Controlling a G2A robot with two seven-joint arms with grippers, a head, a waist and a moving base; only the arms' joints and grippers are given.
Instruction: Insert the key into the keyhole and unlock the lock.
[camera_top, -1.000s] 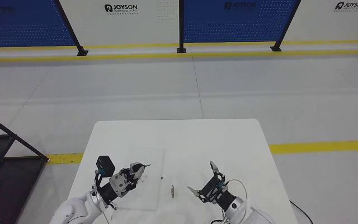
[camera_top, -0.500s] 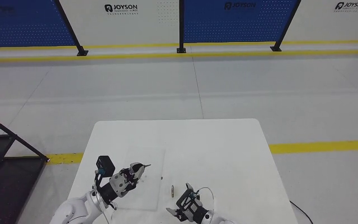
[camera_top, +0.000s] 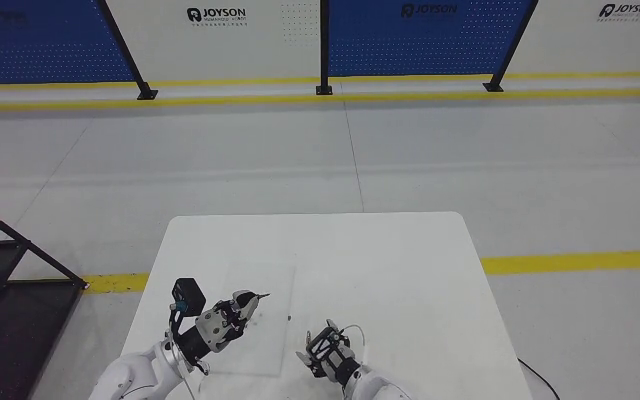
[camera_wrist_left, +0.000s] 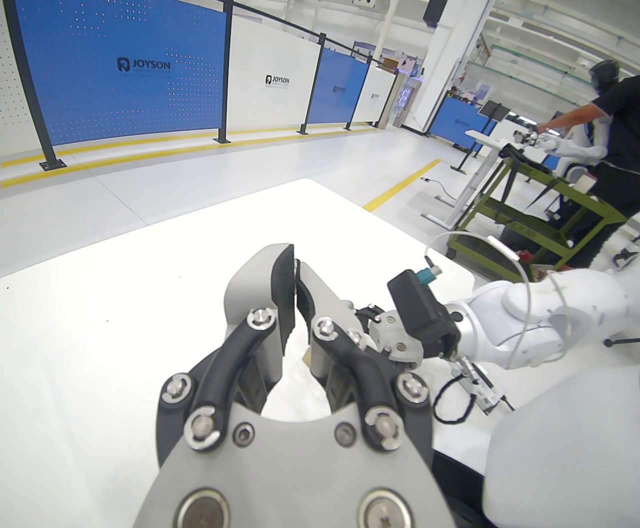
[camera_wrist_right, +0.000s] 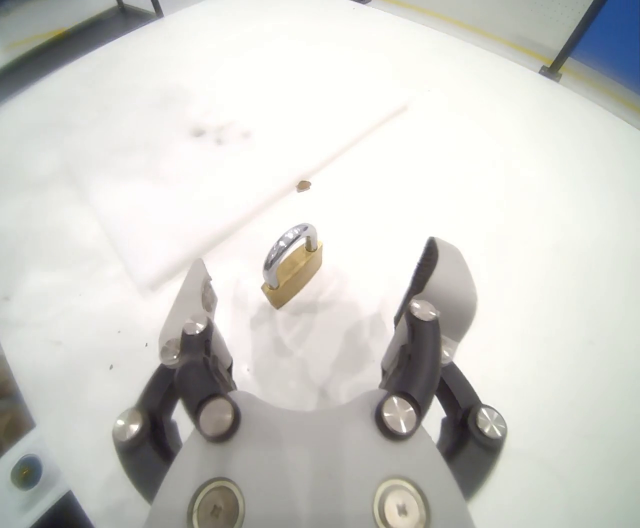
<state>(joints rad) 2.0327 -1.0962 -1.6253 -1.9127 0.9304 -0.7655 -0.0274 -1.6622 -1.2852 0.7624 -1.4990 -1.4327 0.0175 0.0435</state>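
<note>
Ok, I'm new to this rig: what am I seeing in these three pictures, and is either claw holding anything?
This is a two-armed robot at a white table. The top view looks down from above the arms; the other two come from a camera on each wrist. The right gripper is open, with a brass padlock on the table just ahead of it, beside a thin white board. A small brown object at the board's edge is too small to identify. The left gripper is shut over the board; whether it pinches anything I cannot tell.
</note>
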